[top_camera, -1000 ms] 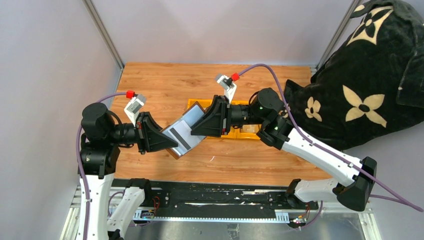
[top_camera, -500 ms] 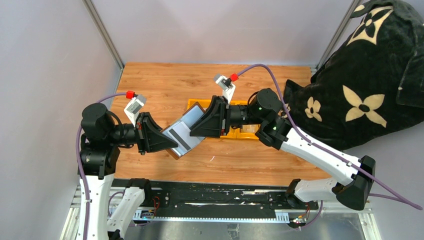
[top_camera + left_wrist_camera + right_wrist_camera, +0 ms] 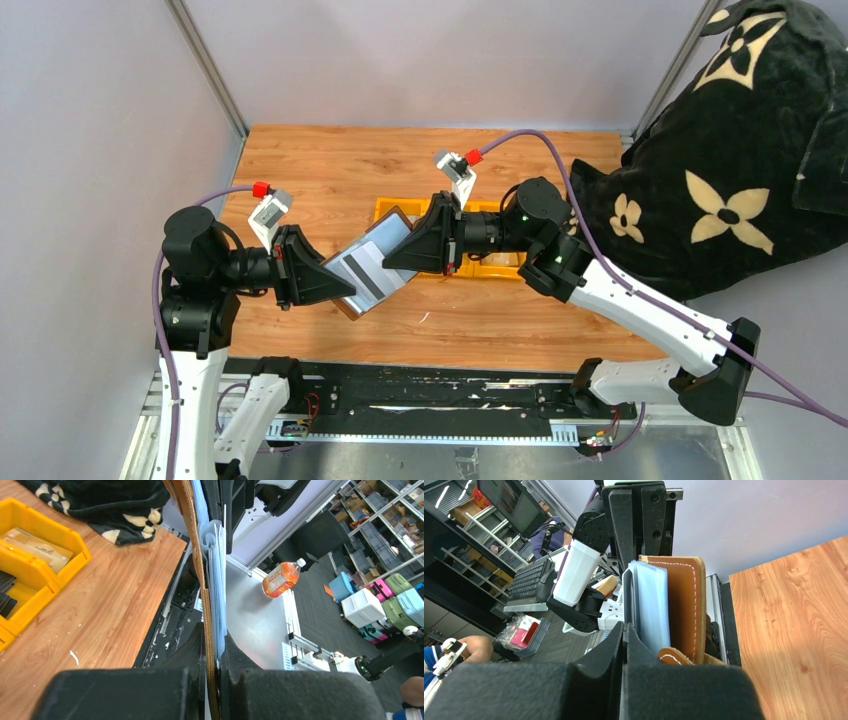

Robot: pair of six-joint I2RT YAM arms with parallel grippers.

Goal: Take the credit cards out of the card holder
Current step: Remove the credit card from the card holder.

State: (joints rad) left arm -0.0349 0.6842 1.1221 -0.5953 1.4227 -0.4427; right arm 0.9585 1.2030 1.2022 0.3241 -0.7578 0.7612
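Observation:
The card holder (image 3: 368, 262) hangs open in the air between both grippers, brown outside and silvery-grey inside, with a black stripe across it. My left gripper (image 3: 342, 287) is shut on its lower left edge. In the left wrist view the card holder (image 3: 193, 540) stands edge-on between the shut left gripper (image 3: 214, 656). My right gripper (image 3: 393, 257) is at its upper right edge. In the right wrist view the right gripper (image 3: 624, 632) is shut on a thin silvery credit card (image 3: 627, 587) beside the grey slots and brown cover of the card holder (image 3: 681, 600).
A yellow three-compartment bin (image 3: 495, 266) sits on the wooden table behind the right gripper. In the left wrist view the bin (image 3: 37, 582) holds tan and black cards. A black flower-patterned blanket (image 3: 730, 150) lies at the table's right edge.
My right gripper has closed. The left gripper and the card holder have barely moved.

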